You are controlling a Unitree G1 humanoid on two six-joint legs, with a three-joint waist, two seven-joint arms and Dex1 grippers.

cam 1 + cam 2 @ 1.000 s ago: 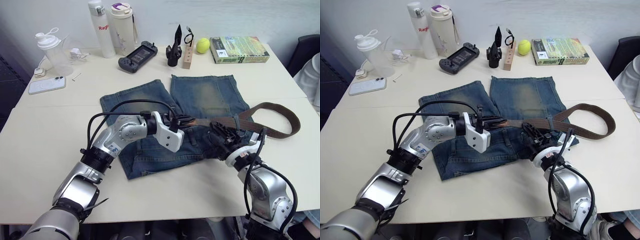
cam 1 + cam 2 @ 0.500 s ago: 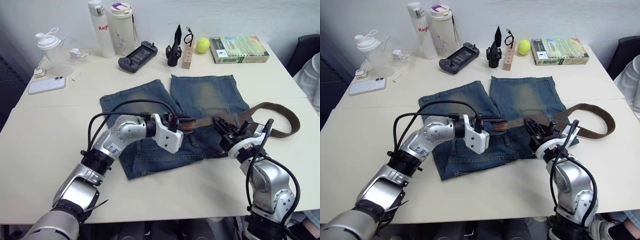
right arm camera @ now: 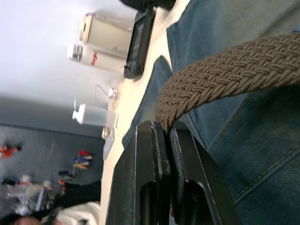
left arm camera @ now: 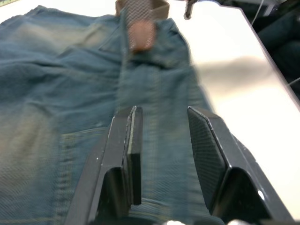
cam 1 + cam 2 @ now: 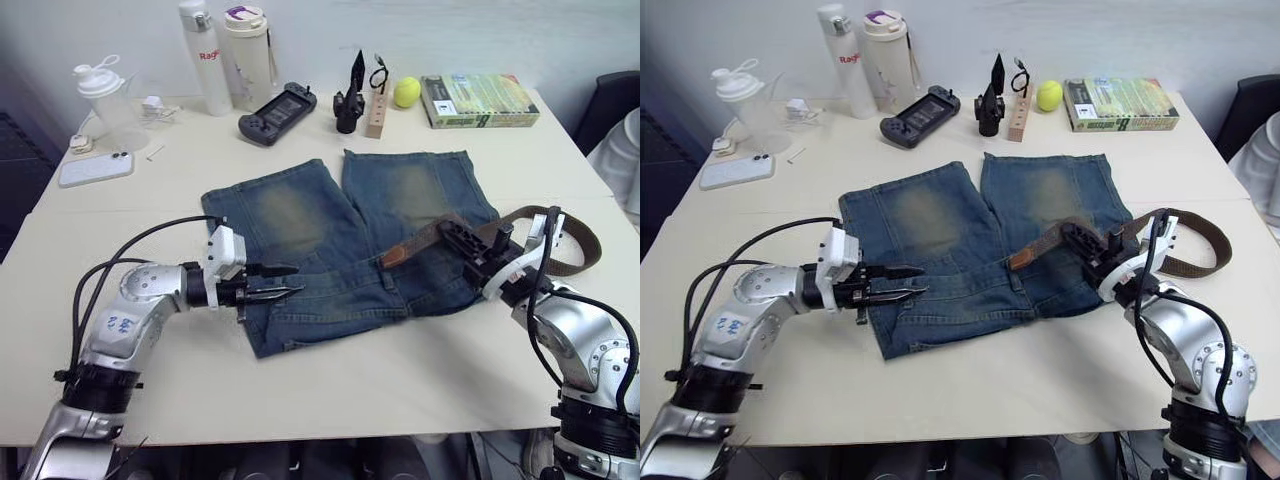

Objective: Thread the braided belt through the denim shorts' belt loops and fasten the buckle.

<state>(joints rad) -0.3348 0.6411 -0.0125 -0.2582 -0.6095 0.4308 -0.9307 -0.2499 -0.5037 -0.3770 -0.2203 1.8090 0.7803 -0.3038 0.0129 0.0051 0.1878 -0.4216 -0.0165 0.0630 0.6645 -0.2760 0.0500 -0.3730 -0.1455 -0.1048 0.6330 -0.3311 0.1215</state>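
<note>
The denim shorts [image 5: 330, 225] lie flat mid-table, waistband toward me. The braided belt [image 5: 545, 211] curls off their right side, and its smooth leather tip [image 5: 397, 257] rests on the denim near the waistband. My right gripper [image 5: 450, 234] is shut on the woven part just behind that tip; the right wrist view shows the braid [image 3: 225, 77] pinched between the fingers. My left gripper [image 5: 296, 280] hovers open over the waistband's left part, its fingers [image 4: 133, 140] apart with bare denim beneath. I cannot make out the buckle or the belt loops.
Along the table's far side stand a shaker bottle [image 5: 100, 100], two tall bottles [image 5: 205, 55], a game controller [image 5: 277, 105], a wooden block [image 5: 377, 110], a tennis ball [image 5: 405, 92] and a book [image 5: 478, 100]. A phone [image 5: 95, 168] lies at the left.
My left gripper has let go near the belt tip and drawn back to the left, now open. The right gripper has shifted right and up, still holding the belt.
</note>
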